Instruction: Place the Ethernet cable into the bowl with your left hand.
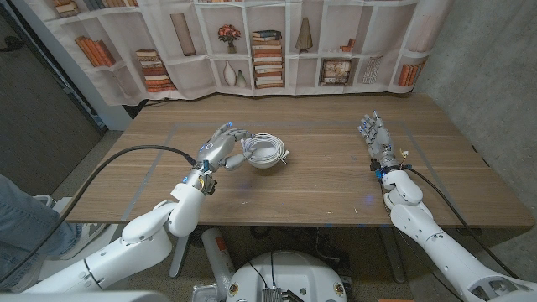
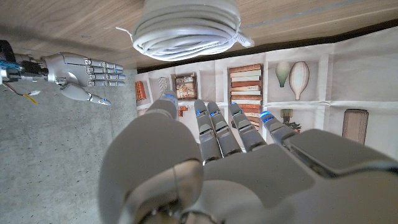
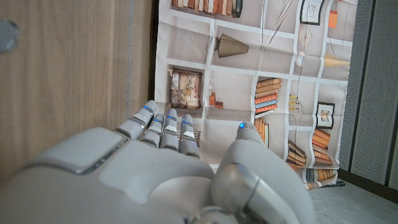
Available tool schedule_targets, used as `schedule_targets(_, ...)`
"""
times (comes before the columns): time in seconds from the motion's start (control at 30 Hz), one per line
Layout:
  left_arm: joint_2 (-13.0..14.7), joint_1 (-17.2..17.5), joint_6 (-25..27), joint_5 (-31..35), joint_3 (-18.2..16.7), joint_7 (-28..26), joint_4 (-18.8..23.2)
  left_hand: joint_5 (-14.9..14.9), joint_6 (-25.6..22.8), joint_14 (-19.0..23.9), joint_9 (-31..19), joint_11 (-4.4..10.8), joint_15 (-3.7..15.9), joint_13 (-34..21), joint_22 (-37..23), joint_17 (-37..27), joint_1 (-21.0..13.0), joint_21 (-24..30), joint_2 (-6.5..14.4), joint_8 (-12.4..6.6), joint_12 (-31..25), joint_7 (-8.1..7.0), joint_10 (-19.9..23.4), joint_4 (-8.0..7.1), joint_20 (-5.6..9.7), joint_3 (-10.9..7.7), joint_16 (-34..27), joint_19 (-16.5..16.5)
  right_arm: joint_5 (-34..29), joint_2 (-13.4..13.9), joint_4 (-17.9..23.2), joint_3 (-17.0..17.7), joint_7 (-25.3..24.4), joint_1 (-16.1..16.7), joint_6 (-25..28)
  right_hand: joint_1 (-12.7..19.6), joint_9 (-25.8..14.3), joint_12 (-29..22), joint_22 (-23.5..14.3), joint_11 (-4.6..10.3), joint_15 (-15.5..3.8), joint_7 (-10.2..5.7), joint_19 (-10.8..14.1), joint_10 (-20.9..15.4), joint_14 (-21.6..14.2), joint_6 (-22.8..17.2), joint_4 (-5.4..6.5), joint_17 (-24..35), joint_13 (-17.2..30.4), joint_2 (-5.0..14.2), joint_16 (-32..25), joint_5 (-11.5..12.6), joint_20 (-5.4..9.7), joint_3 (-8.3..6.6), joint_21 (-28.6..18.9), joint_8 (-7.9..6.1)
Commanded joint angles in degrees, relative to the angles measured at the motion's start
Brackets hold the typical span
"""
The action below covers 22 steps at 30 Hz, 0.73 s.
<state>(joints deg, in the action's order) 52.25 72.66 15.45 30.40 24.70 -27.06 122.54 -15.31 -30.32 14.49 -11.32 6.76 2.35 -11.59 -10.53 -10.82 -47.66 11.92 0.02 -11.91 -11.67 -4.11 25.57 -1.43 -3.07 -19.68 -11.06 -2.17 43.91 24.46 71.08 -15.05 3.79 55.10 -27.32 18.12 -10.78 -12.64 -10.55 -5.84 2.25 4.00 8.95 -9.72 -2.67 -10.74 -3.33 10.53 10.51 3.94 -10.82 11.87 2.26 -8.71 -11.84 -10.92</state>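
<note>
Judging from how things lie, the Ethernet cable [image 1: 265,149] already sits coiled inside the bowl [image 1: 270,165], near the middle of the table [image 1: 319,184], with the left hand [image 1: 223,148] just beside the bowl's left side, fingers spread and holding nothing. The main risk is in pulling that hand away: its fingertips are close to the coil and the rim, so a finger could hook a loop and drag the cable out, or nudge the light bowl and tip it. The coil also stands proud of the rim, so a springy loop might slide over the edge by itself. As a coil the cable has no clear long axis; it lies roughly flat, its rings stacked level, with the opening facing up. In the left wrist view one loose end with its plug [image 2: 244,41] pokes out past the bundle, over the rim on the bowl's right side. The right hand [image 1: 374,138] waits well apart on the right, fingers extended and apart, holding nothing.
</note>
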Motion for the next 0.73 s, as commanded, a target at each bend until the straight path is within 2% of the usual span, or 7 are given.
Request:
schedule_targets(0.03,-1.9,1.2,-2.2,-2.4,-2.5,-2.7,-0.9,-0.1,-0.7,0.4,-0.2,-0.02,1.95,-0.1,-0.3,-0.1,0.5,0.1,1.0,-0.44,-0.5,0.43,0.9,-0.86,-0.15,-0.13,-0.5,0.3,0.1,0.3,0.7,0.1,-0.2,0.3,0.2,0.8,-0.1,0.1,-0.1,0.12,-0.01,-0.01,0.5,-0.6,-0.5,-0.6,-0.39,0.1,0.3,-0.04,0.1,-0.2,0.69,-0.11,0.0,-0.41)
schedule_targets(0.3,-2.6,1.7,-4.0,-4.5,-4.4,-3.1,-1.1,0.1,-0.9,0.5,-0.2,-0.22,1.89,-0.1,-0.3,-0.1,1.8,0.2,2.0,-0.51,-0.5,0.71,1.2,-1.92,-0.23,-0.02,-0.5,0.2,0.2,0.5,0.9,0.3,-0.3,0.6,0.2,0.8,-0.1,0.1,-0.1,0.15,-0.07,-0.01,0.5,-0.6,-0.5,-0.6,-0.44,0.1,0.3,0.0,0.1,-0.2,0.69,-0.13,0.1,-0.42)
schedule_targets(0.57,-3.0,1.1,-3.6,-4.1,-4.1,-1.7,-1.2,0.4,0.1,0.2,-0.2,-0.62,1.52,-0.1,-0.3,-0.1,2.8,0.1,2.1,-0.11,-0.1,0.54,0.1,-2.6,-0.39,0.32,-0.3,0.1,0.3,0.6,1.3,0.5,-0.4,0.9,0.2,0.8,-0.1,0.1,-0.1,0.17,0.03,-0.07,0.5,-0.6,-0.5,-0.6,-0.47,0.1,0.3,0.04,0.1,-0.2,0.72,-0.13,0.1,-0.39)
schedule_targets(0.73,-3.2,0.7,-4.2,-4.6,-4.1,-1.2,-1.5,0.6,0.5,-0.2,-0.1,-0.82,1.35,-0.1,-0.3,-0.1,3.5,0.1,2.1,0.06,0.1,1.1,-0.3,-2.98,-0.48,0.59,-0.1,-0.1,0.1,0.8,1.7,0.5,-0.8,1.2,0.1,0.9,-0.1,0.1,-0.1,0.14,-0.02,-0.13,0.6,-0.7,-0.5,-0.6,-0.5,0.1,0.3,0.07,0.1,-0.2,0.71,-0.15,0.1,-0.41)
